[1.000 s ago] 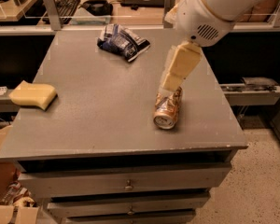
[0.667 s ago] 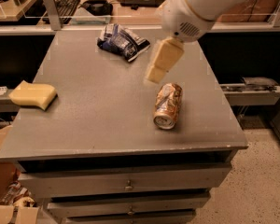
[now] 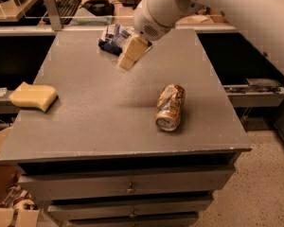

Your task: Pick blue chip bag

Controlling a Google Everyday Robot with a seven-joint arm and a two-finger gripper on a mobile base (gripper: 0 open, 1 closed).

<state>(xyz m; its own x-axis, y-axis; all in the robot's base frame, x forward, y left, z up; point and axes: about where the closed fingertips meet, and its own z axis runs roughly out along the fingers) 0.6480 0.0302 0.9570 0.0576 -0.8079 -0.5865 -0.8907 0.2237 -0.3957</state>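
The blue chip bag (image 3: 114, 37) is a small crumpled dark-blue foil bag with white patches, lying near the far edge of the grey table (image 3: 99, 112). The white arm reaches in from the upper right. My gripper (image 3: 130, 54) hangs just in front of and slightly right of the bag, over the tabletop, and partly covers the bag's right end. It holds nothing that I can see.
A crushed orange-gold can (image 3: 170, 107) lies on the table's right half. A yellow sponge block (image 3: 33, 96) sits at the left edge. Behind the table is a desk with a keyboard (image 3: 67, 4) and headphones (image 3: 98, 5). Drawers are below the tabletop.
The gripper has moved from above the can leftward and toward the far edge, now next to the blue chip bag. The objects on the table have not moved.
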